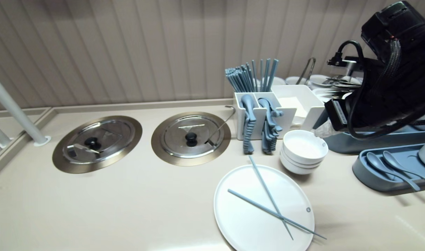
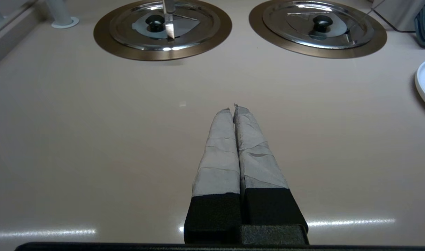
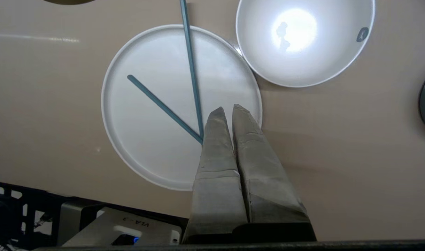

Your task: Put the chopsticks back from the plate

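On the beige tabletop (image 1: pixel 129 209) sits a round white plate (image 1: pixel 240 223), just beside a stack of white bowls (image 1: pixel 304 146). Two blue chopsticks (image 1: pixel 270 197) lie crossed on the plate. The right gripper (image 3: pixel 229 108) hangs above the plate, jaws together and holding nothing, with the chopsticks converging under them. The left gripper (image 2: pixel 233 108) is parked over bare tabletop, jaws together.
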Tool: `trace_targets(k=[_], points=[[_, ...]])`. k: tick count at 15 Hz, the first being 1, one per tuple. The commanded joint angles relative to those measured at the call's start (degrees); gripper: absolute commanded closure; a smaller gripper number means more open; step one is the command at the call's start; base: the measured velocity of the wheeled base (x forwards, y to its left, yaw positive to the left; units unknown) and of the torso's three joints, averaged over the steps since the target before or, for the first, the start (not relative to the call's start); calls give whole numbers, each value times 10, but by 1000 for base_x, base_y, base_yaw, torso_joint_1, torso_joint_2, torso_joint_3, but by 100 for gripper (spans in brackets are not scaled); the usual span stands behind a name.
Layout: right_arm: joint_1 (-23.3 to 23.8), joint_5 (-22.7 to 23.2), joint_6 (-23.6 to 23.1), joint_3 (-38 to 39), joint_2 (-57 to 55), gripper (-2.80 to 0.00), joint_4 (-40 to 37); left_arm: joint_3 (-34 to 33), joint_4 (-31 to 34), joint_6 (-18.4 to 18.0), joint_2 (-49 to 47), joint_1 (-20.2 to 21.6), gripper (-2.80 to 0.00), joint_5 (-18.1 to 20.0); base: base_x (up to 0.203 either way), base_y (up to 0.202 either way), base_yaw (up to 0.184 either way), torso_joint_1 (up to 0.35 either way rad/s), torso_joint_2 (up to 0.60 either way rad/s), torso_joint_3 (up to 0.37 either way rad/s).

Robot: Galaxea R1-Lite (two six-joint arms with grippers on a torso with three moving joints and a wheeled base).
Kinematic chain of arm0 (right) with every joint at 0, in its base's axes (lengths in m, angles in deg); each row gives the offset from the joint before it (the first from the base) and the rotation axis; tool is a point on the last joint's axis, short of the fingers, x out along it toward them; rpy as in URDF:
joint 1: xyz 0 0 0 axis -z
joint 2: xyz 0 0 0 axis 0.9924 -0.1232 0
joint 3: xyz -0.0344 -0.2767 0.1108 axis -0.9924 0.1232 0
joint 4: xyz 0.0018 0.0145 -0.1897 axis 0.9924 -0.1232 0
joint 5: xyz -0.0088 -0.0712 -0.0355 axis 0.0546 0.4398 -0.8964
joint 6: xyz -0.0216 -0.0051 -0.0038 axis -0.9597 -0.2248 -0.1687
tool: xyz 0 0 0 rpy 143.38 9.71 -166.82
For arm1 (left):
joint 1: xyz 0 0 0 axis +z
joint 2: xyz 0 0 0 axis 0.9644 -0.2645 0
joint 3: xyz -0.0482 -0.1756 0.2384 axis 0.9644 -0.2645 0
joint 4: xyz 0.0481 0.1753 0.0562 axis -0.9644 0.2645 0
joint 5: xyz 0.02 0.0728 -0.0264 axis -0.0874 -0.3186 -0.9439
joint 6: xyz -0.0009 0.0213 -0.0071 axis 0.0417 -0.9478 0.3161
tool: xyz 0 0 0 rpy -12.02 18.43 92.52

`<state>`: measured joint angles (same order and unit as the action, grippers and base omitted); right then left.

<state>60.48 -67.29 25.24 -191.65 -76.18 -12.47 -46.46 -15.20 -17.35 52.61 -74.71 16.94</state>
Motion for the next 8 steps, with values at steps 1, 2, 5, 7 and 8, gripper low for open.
trace_targets(k=[1, 2, 5, 7, 8], points=[[-12, 0, 1, 6, 13, 0, -3, -4, 0, 0, 0, 0, 0, 0, 0, 0, 0, 0, 0, 0], [-19, 0, 1, 9, 16, 0, -3, -4, 0, 0, 0, 0, 0, 0, 0, 0, 0, 0, 0, 0], [-27, 0, 0, 15, 20, 0, -3, -4, 0, 0, 0, 0, 0, 0, 0, 0, 0, 0, 0, 0], [-42, -1, -2, 29, 20, 0, -3, -4, 0, 0, 0, 0, 0, 0, 0, 0, 0, 0, 0, 0], [-55, -3, -9, 41, 20, 0, -3, -4, 0, 0, 0, 0, 0, 0, 0, 0, 0, 0, 0, 0]])
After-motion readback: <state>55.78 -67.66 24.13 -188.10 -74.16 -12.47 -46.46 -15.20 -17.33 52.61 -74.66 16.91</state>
